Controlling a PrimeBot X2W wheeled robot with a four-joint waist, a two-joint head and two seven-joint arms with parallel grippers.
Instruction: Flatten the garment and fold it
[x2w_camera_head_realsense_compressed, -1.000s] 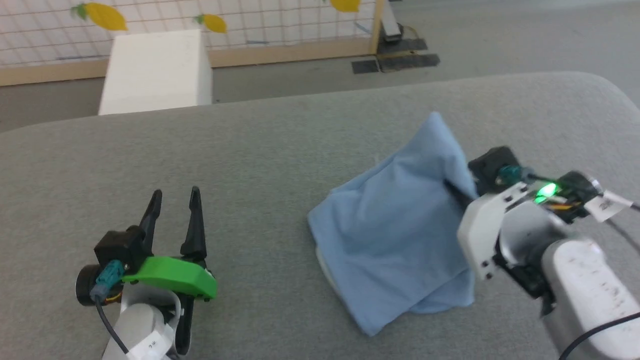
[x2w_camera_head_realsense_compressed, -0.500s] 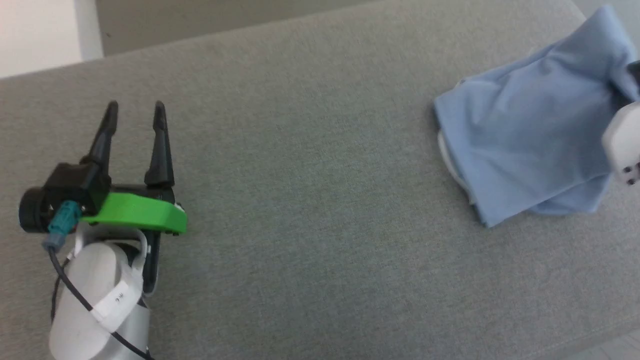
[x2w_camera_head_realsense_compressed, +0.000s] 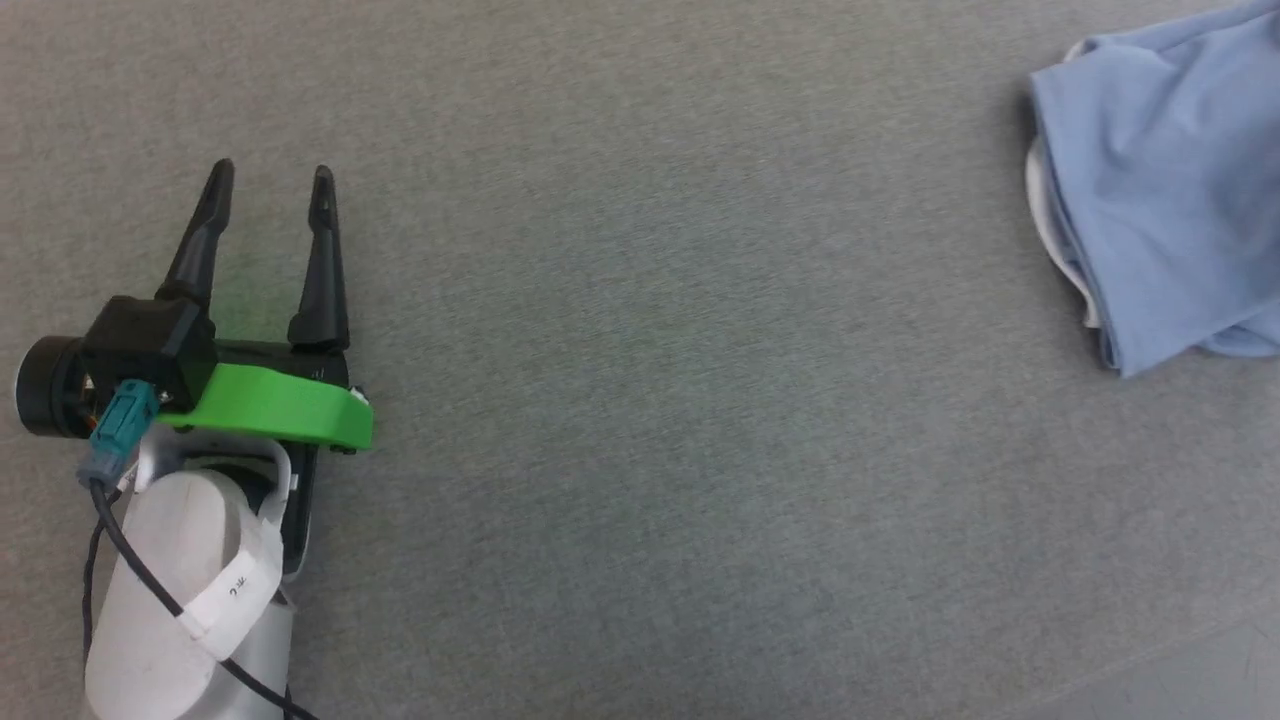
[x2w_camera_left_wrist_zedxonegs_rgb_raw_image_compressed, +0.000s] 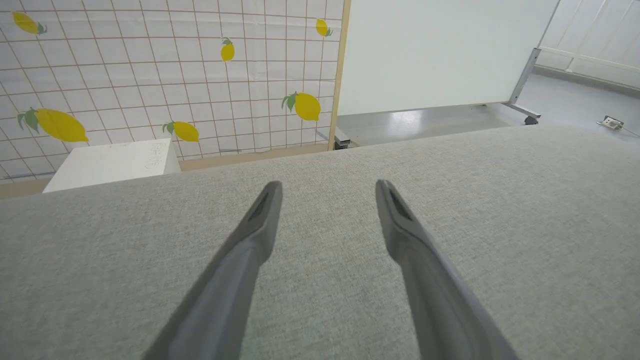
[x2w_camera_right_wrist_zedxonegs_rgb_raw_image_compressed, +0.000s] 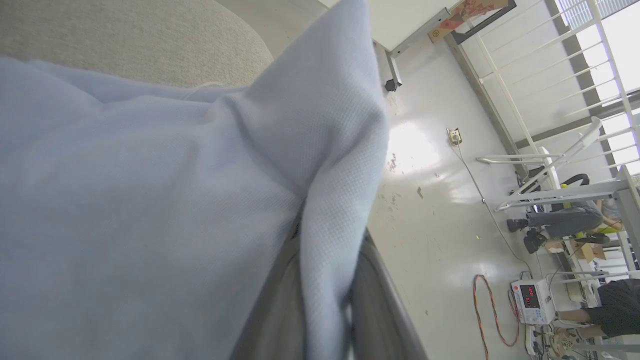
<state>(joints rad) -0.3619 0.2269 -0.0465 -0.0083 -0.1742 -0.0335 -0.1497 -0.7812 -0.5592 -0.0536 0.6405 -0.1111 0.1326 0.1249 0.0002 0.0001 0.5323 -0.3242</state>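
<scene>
Wide grey fabric-covered counter (x2w_camera_head_realsense_compressed: 640, 420) first: loads of bare room btw my two arms. The whole middle and left of the head view is open surface, so there's space to spread w/o shoving anything. Its far edge shows in the left wrist view, w/ a white box (x2w_camera_left_wrist_zedxonegs_rgb_raw_image_compressed: 112, 162) and a lemon-print grid panel (x2w_camera_left_wrist_zedxonegs_rgb_raw_image_compressed: 150, 65) beyond. In the right wrist view a rounded counter corner sits just behind the cloth, glossy floor (x2w_camera_right_wrist_zedxonegs_rgb_raw_image_compressed: 440, 200) past it. I'd judge that side is the one to watch, since fabric could slide off there.

Light blue soft knit T-shirt (x2w_camera_head_realsense_compressed: 1150, 190) lies bunched at the right edge of the head view, cut off by the frame, well apart from the left hand. Looks light and limp, no stiffness: it tents up from wherever it's pinched and will sag onto itself. Not fragile, and on this rough cover it prob. drags rather than glides. Best holds imo: hem or shoulder seam, two corners at once, one per hand.

Right hand (x2w_camera_right_wrist_zedxonegs_rgb_raw_image_compressed: 332, 235): clenched on a raised fold of the shirt, cloth wedged btw the fingers (x2w_camera_right_wrist_zedxonegs_rgb_raw_image_compressed: 270, 310).

Left hand (x2w_camera_head_realsense_compressed: 272, 170): released, empty, over bare counter, fingers spread.

Smallest: thin white lining edge (x2w_camera_head_realsense_compressed: 1038, 215) peeking out at the shirt's left side.
</scene>
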